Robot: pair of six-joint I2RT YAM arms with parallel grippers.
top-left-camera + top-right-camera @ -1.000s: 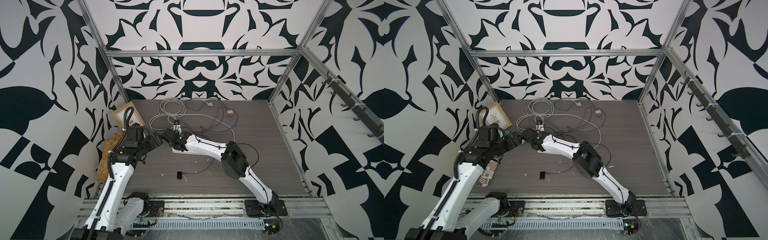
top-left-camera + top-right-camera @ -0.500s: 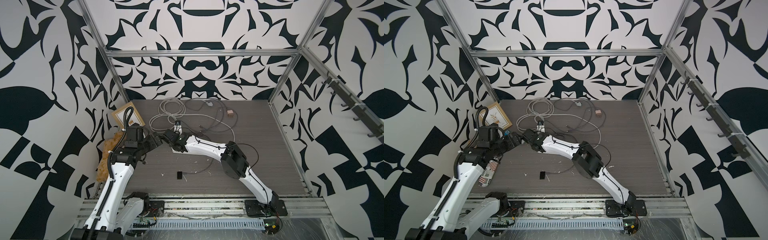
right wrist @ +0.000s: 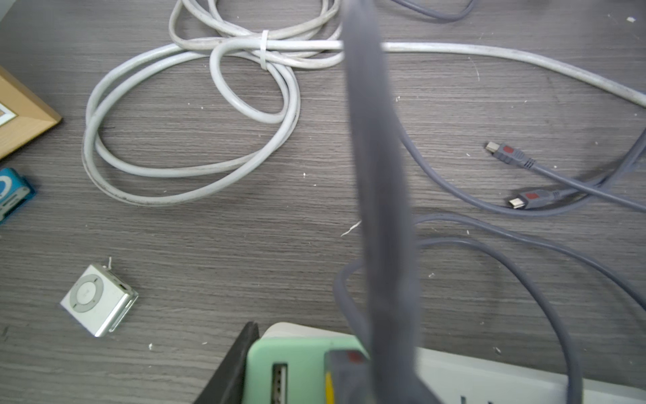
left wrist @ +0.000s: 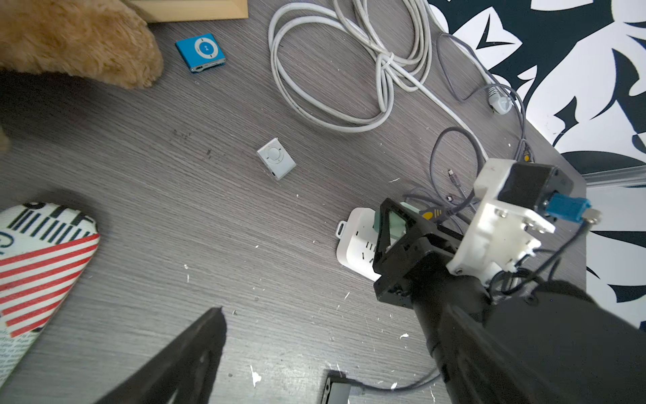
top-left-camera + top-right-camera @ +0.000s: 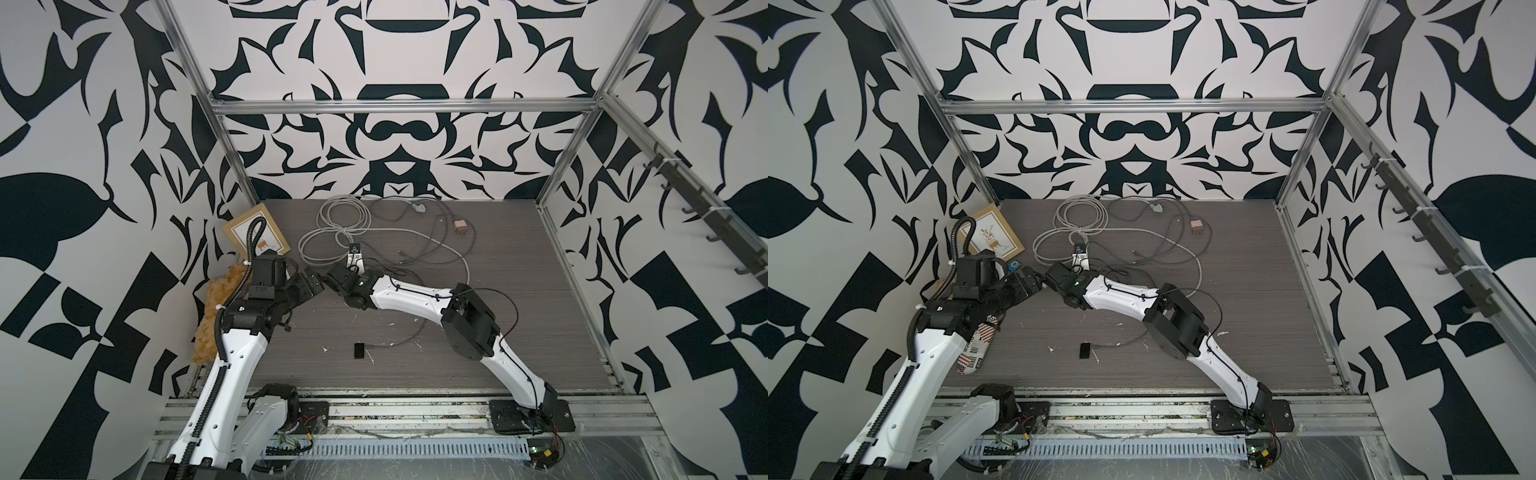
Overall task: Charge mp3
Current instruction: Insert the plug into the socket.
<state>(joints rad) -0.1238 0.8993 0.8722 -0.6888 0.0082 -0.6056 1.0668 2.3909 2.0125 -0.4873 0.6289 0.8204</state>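
1. The mp3 [image 5: 1015, 265] lies flat and face up on the grey table [image 5: 1246, 291]. In a top view it is left of the middle of the frame, just below the lower corner of the wooden picture frame [image 5: 990, 237]. Nothing touches it.
2. The left wrist view shows it near a brown plush toy [image 4: 77, 38], with the coiled white cable [image 4: 386, 63] farther off.
3. The left gripper [image 5: 312, 286] hovers left of centre with its jaws spread wide and nothing between them. It points toward the right gripper [image 4: 393, 227], which is close by.
4. The right gripper's jaws are drawn in narrow around a pale green charger cube [image 3: 297, 356] standing on the white power strip [image 4: 353, 248].
5. One black finger [image 3: 234, 367] lies against the cube's side. A blurred grey cord hides the other. A grey plug with a yellow mark sits in the cube.
6. A silver player [image 3: 99, 299] lies on the table between the mp3 and the power strip, apart from both.
7. Two loose grey cable ends [image 3: 507, 154] rest on the table.
8. A small black device [image 5: 359, 350] lies at lower centre.
9. A striped slipper [image 5: 976, 345] lies at lower left.
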